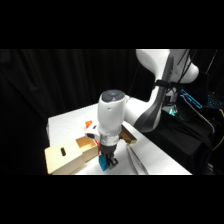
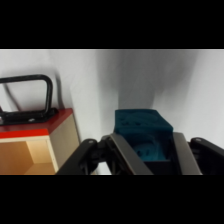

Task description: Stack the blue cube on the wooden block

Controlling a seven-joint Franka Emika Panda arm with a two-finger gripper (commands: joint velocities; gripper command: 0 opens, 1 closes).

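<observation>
Black gripper [image 2: 145, 157] linkage fills the wrist view's bottom, fingers [image 2: 125, 155] closed onto the blue cube [image 2: 142, 132], which sits between them over bare white bench [image 2: 200, 85]. Side view: blue cube [image 1: 103, 162] at the gripper [image 1: 107, 161] tip, low, right at the bench [image 1: 160, 157] front, just beside the pale wooden box [image 1: 67, 157]. Can't tell if the cube is touching the surface or lifted.

Wooden block: not in sight, probably hidden behind the arm.

Step looks like carry-to-stack: keep the grip firm, lift straight up before any sideways travel.

Room: box close on one side, its red-topped edge [image 2: 37, 125] near the cube in wrist view; metal tongs [image 1: 136, 161] lie just on the other side. Bench front edge is close.
</observation>
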